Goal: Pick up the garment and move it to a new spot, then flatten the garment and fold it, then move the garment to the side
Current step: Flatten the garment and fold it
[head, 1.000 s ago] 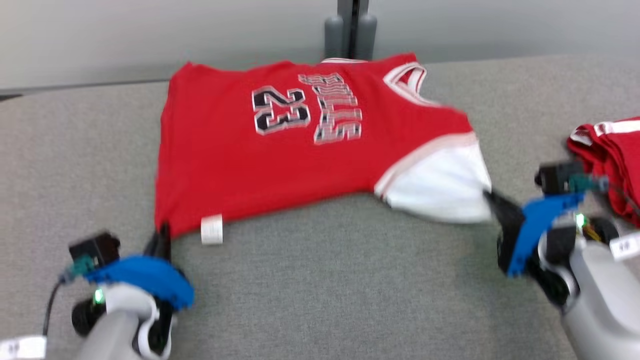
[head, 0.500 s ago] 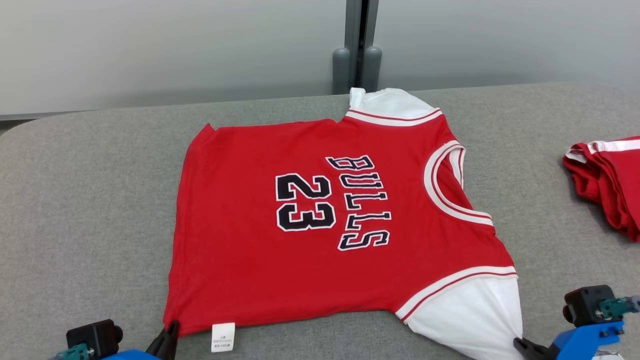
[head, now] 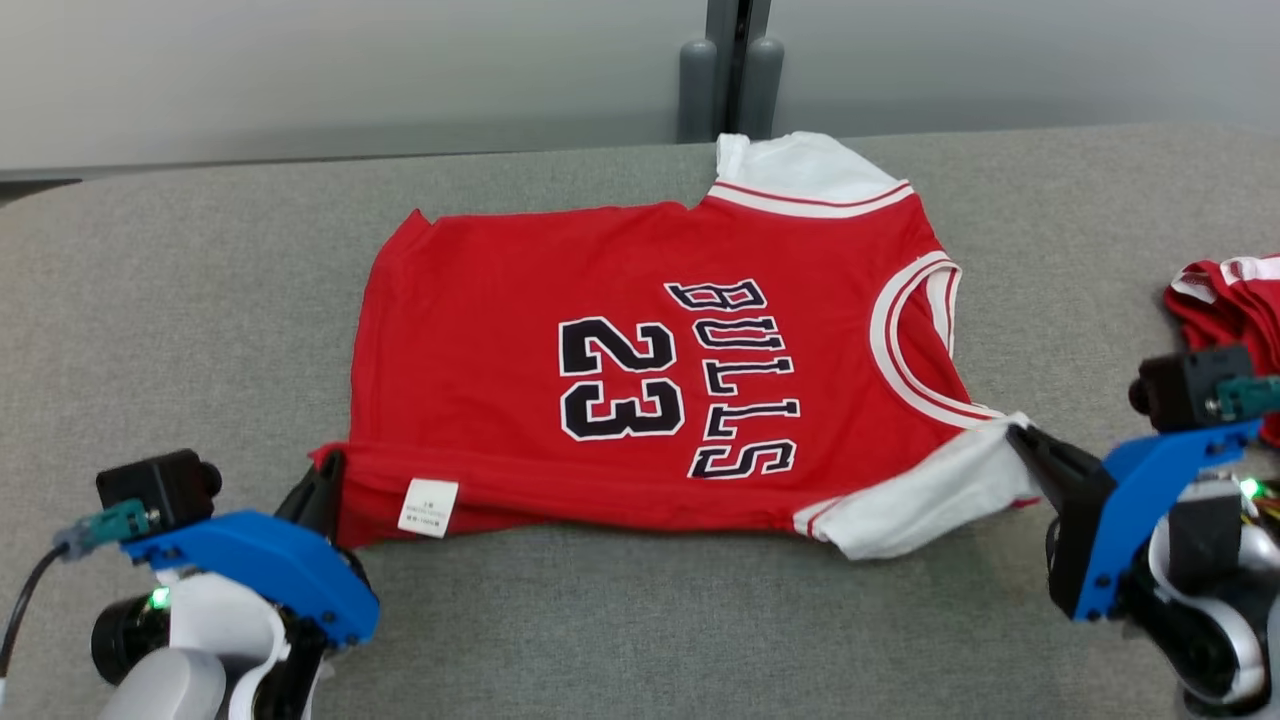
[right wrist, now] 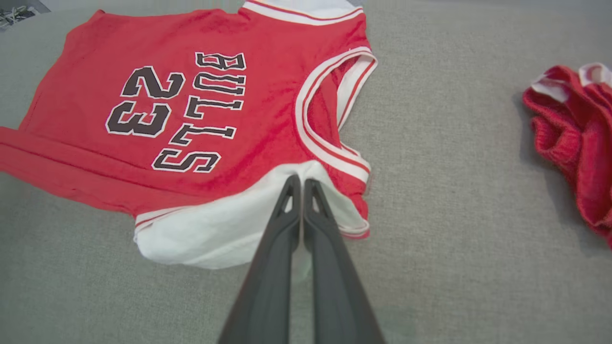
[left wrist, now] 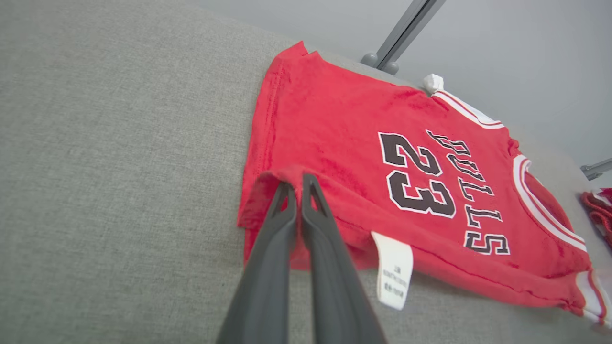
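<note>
Fingers of the left end effector [head: 325, 475] are pinched closed on the near hem corner of the garment [head: 600, 400], at the lower left of the head view. In the left wrist view that corner is raised and doubled over onto the red cloth. Across to the right, the right end effector [head: 1022, 436] is clamped on the near white sleeve, which is drawn in toward the collar. A white care label [head: 428, 507] hangs from the folded near edge, just beside the left grip. The garment, a red jersey printed with a black "23" and "BULLS", lies across the middle of the grey bench [head: 650, 620] with its collar to the right. Well apart, at the right edge, a second red garment [head: 1225, 295] sits bunched. Beyond the far white sleeve, two grey posts [head: 735, 75] stand against a pale wall.
</note>
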You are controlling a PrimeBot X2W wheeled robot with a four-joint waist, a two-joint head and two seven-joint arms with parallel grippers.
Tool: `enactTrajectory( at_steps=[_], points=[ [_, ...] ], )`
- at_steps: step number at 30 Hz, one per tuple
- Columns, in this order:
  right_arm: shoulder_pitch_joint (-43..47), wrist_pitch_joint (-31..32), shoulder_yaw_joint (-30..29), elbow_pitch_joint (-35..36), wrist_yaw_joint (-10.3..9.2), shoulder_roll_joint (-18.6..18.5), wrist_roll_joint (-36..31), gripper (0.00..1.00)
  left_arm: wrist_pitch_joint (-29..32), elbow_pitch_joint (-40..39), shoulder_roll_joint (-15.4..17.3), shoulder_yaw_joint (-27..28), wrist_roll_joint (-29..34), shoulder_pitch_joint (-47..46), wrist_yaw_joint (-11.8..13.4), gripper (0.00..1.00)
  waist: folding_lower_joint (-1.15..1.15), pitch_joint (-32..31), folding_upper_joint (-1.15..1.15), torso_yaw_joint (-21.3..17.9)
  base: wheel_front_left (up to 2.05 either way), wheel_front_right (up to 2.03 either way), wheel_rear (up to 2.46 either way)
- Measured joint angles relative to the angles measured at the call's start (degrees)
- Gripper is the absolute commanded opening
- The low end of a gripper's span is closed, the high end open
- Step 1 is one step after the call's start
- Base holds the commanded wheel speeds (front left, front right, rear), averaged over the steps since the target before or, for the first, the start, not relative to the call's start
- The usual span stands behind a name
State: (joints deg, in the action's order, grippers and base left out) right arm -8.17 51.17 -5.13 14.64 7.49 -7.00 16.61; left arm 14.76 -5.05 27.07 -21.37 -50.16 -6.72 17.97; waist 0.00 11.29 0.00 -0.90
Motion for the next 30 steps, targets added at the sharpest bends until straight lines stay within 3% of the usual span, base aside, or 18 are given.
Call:
enactTrajectory(
  at_steps=[15, 16, 17, 18, 19, 25, 30],
  points=[
    [-25.92, -13.38, 7.10, -26.41, 0.00, -2.99, 0.65, 0.00, -1.05, 18.57, -4.83, -2.83, 1.59, -15.64, -5.01, 0.00, 0.01, 6.37, 0.00, 1.21, 0.00, 0.00, 0.00],
    [-26.94, -14.88, 7.44, -27.74, 0.00, -3.11, 0.59, 0.23, -1.70, 19.28, -5.25, -2.88, 1.77, -15.99, -5.25, 0.00, 0.01, 6.57, 0.00, 1.42, 0.00, 0.00, 0.00],
    [-27.97, -16.46, 7.64, -29.10, 0.00, -3.13, 0.59, 1.00, -2.32, 19.94, -5.65, -2.85, 1.79, -16.23, -5.43, 0.13, 0.01, 6.75, 0.00, 1.63, 0.00, 0.00, 0.00],
    [-28.85, -18.50, 8.04, -30.17, -0.01, -3.14, 0.59, 1.00, -2.82, 20.61, -5.92, -2.89, 1.81, -16.54, -5.64, 0.44, 0.01, 6.87, 0.00, 1.83, 0.00, 0.00, 0.00],
    [-29.59, -20.39, 8.54, -31.21, 0.00, -3.19, 0.62, 1.00, -3.75, 21.27, -6.25, -2.80, 1.90, -16.85, -5.75, 1.00, 0.01, 6.90, 0.00, 2.05, 0.00, 0.00, 0.00],
    [-30.14, -27.52, 10.58, -36.60, 0.00, -3.94, 2.13, 1.00, -8.24, 23.50, -7.46, -3.01, 2.79, -16.25, -6.89, 1.00, 0.00, 5.11, 0.00, 2.70, 0.00, 0.00, 0.00],
    [-23.84, -27.00, 8.72, -36.39, 0.00, -4.91, 1.98, 1.00, -9.75, 23.01, -7.36, -3.87, 3.31, -11.46, -6.54, 1.00, -0.01, 3.10, 0.00, 2.55, 0.00, 0.00, 0.00]
  ],
)
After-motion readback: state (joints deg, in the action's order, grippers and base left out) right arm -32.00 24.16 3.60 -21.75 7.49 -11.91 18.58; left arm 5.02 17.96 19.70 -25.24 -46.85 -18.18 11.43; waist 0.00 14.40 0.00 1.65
